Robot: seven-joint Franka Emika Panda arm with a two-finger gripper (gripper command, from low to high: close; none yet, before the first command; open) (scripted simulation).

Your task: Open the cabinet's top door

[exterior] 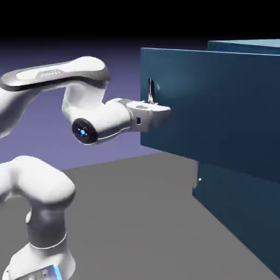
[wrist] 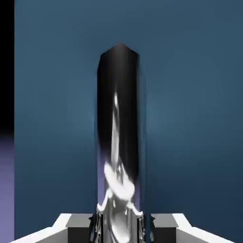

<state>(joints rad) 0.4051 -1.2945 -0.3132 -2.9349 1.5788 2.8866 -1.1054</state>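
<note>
One dark teal cabinet (exterior: pixel 240 126) at the exterior view's right, its top door (exterior: pixel 208 115) swung out, one slim silver handle (exterior: pixel 150 90) with long axis upright near the door's free edge, one gripper (exterior: pixel 151 102) pinched on that handle, one lower panel (exterior: pixel 240 213) beneath, shut.

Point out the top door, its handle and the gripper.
top door (exterior: pixel 219 104), exterior view, bare front panel.
handle (wrist: pixel 118 118), hand view, middle of the bar.
gripper (wrist: pixel 118 223), hand view, between the fingertips, shut on the handle.
</note>
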